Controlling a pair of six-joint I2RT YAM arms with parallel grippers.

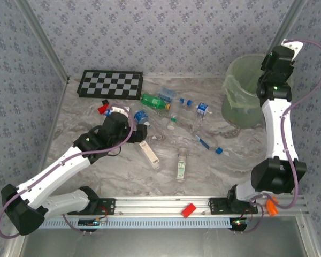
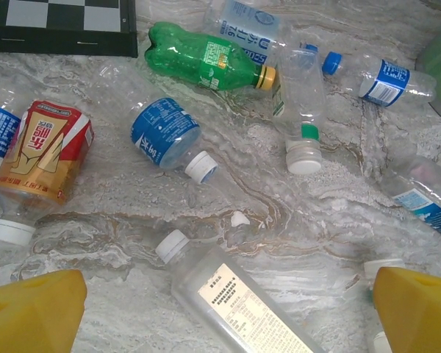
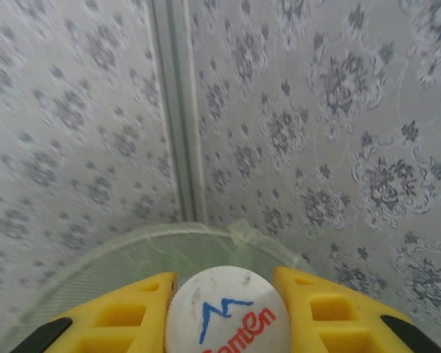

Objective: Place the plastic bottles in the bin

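- Enclosing the workspace on three sides, walls (image 1: 166,32) papered in a grey floral pattern keep everything within the arms' reach.
- The surface (image 1: 96,171) is grey and marbled. The loose plastic bottles (image 1: 182,163) lie on their sides, scattered across its middle ahead of both arms.
- The bin (image 1: 243,99) stands upright and lined at the far right, close to the right arm, which I judge keeps each carry short.
- The chequered board (image 1: 111,84) lies flat at the far left, well apart from the bin.
- The right end effector (image 3: 220,294) hangs above the bin's rim, clamped on the round white end of a held bottle (image 3: 224,316). It looks poised to let go.
- The left end effector (image 2: 228,309) hovers well above the table with its fingers wide apart; below lies a clear white-labelled bottle (image 2: 242,301), probably its next pick.
- Just beyond that bottle lie a blue-labelled bottle (image 2: 165,136), a green bottle (image 2: 206,59) and a red-and-gold-labelled bottle (image 2: 48,154), none of them touched.
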